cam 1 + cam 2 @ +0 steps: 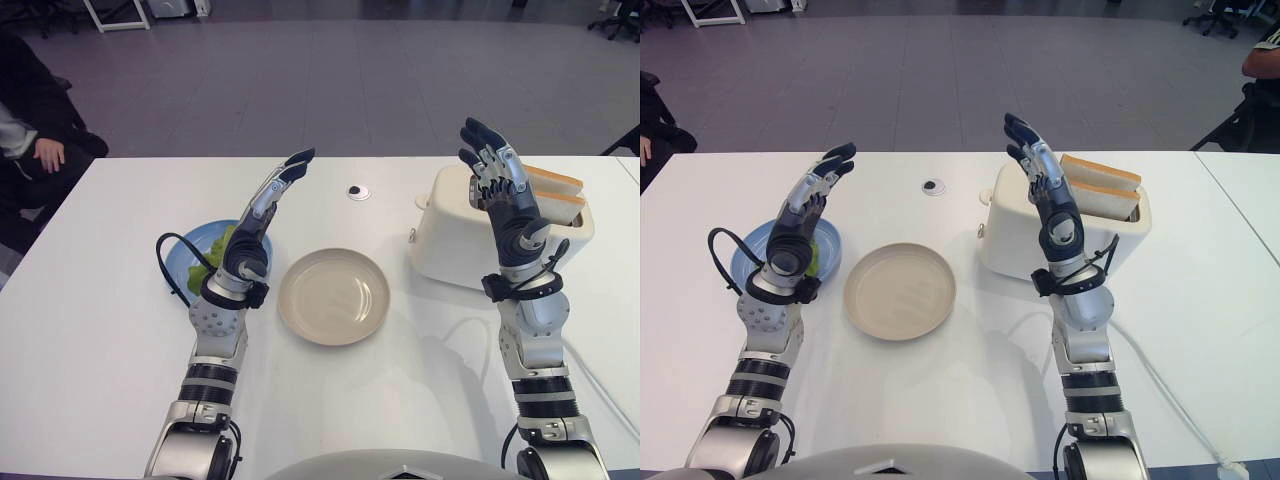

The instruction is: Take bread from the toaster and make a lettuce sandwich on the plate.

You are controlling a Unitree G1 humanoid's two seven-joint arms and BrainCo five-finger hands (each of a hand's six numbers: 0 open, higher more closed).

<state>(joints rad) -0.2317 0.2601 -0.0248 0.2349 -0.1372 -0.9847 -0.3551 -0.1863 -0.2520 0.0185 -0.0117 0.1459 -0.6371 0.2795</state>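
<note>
I see two bread slices [558,192] standing on edge in the toaster [445,238] on the right side of the table [100,300], their top edges poking up and their long axes running side to side along the slots. My right hand [503,195] is raised just in front of them, fingers straight and slightly spread, gripping nothing. My left hand [258,225] is up over the blue dish [185,248] of lettuce [203,272], fingers straight, close together, empty. The beige plate [333,296] lies between the two hands.
</note>
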